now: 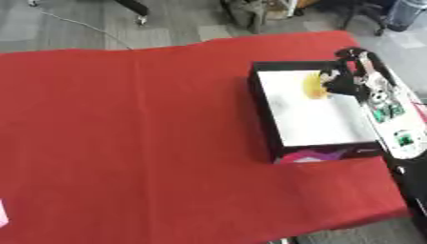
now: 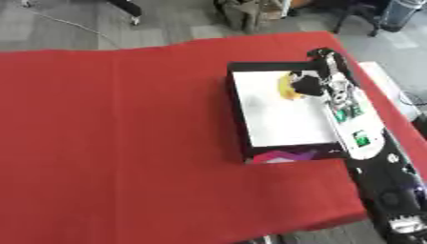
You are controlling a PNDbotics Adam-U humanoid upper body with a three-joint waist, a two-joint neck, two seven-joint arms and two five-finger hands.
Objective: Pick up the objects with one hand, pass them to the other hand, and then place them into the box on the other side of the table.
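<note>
A black box with a white floor (image 1: pixel 313 116) stands on the right side of the red table (image 1: pixel 133 133). My right arm reaches in from the right edge over the box. My right hand (image 1: pixel 342 82) hangs over the box's far part with its fingers open beside a yellow object (image 1: pixel 313 86), which sits just above the white floor. How far the object is from the floor I cannot tell. My left hand shows in neither view.
The box's near wall carries a pink and purple pattern (image 1: pixel 315 155). Grey floor, chair legs and a cable lie beyond the table's far edge. A pale sliver (image 1: pixel 3 212) shows at the left edge. The red cloth stretches wide to the left of the box.
</note>
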